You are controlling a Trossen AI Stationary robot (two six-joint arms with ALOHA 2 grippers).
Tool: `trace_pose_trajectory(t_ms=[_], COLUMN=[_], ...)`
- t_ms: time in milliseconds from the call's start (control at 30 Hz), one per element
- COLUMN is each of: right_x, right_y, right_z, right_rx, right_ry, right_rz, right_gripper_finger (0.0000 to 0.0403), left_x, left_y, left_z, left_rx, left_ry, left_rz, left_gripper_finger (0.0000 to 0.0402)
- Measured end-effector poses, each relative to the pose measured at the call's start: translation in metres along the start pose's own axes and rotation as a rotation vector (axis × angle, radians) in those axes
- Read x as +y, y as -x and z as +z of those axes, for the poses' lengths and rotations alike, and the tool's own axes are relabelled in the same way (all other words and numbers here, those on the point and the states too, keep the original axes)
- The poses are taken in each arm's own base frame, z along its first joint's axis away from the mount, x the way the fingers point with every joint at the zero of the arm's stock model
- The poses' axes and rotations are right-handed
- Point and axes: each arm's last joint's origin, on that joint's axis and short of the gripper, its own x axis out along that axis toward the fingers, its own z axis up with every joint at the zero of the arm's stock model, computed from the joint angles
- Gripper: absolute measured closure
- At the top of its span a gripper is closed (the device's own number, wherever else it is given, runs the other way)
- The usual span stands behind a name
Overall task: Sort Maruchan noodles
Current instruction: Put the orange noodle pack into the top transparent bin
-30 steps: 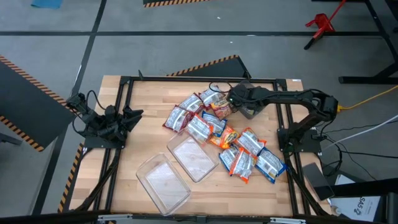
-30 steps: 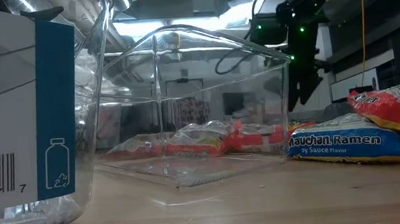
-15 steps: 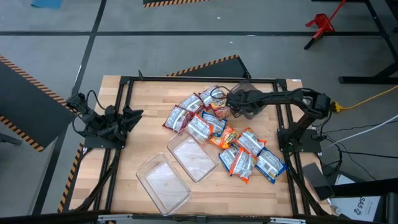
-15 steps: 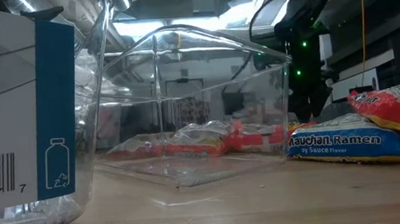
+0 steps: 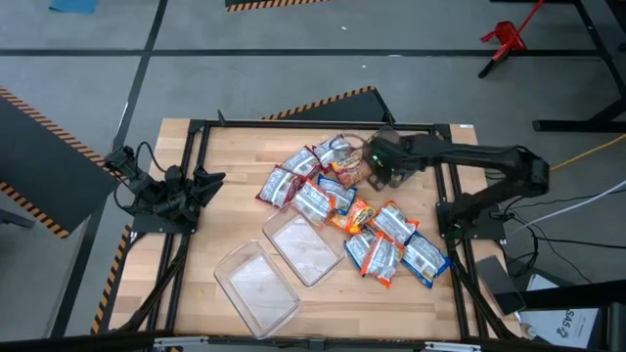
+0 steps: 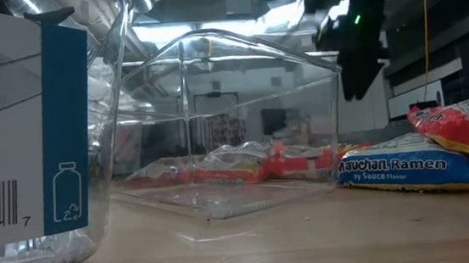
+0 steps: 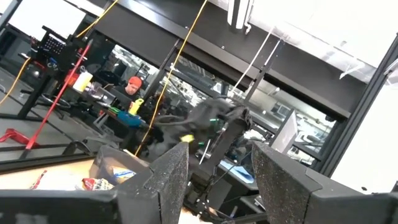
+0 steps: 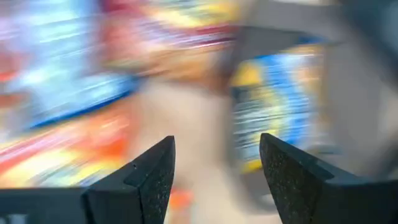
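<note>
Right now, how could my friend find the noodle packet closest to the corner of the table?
Start at the wooden table and look along the side where the right arm stands. A bunch of packets lies there beside two clear tubs. The blue and white packet sits at the outer end of that bunch, nearest the table's front right corner; its neighbours show orange.

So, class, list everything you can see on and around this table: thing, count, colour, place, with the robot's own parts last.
Maruchan noodles: about a dozen, blue, orange and red, heaped from table centre to the right edge.
Clear tubs: two, see-through, near edge, side by side.
Dark tub: one, grey, far right, under the right arm.
Table: one, light wood, black frame.
Left gripper: open, parked at the left edge.
Right gripper: open, above the far end of the heap, holding nothing.
</note>
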Motion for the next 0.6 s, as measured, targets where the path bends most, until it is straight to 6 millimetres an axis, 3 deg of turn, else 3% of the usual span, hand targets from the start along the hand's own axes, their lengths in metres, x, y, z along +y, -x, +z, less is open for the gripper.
trace_pose_trajectory(t_ms=[100, 200, 400, 600], right_x=[0.016, 0.032, 0.057, 0.069], right_y=[0.018, 0.024, 0.005, -0.017], right_z=[-0.023, -0.051, -0.096, -0.108], right_rx=[0.022, 0.049, 0.149, 0.114], right_ry=[0.088, 0.204, 0.322, 0.321], right_rz=[0.194, 0.265, 0.329, 0.491], right_gripper_finger=[0.0182, 0.0182, 0.0156, 0.0070], left_x=[0.000, 0.000, 0.000, 0.000], left_y=[0.000, 0.000, 0.000, 0.000], left_z=[0.000, 0.000, 0.000, 0.000], left_rx=[0.000, 0.000, 0.000, 0.000], left_ry=[0.001, 0.001, 0.001, -0.008], left_rz=[-0.001, -0.001, -0.001, 0.002], left_gripper_finger=[0.0230, 0.0230, 0.0230, 0.0230])
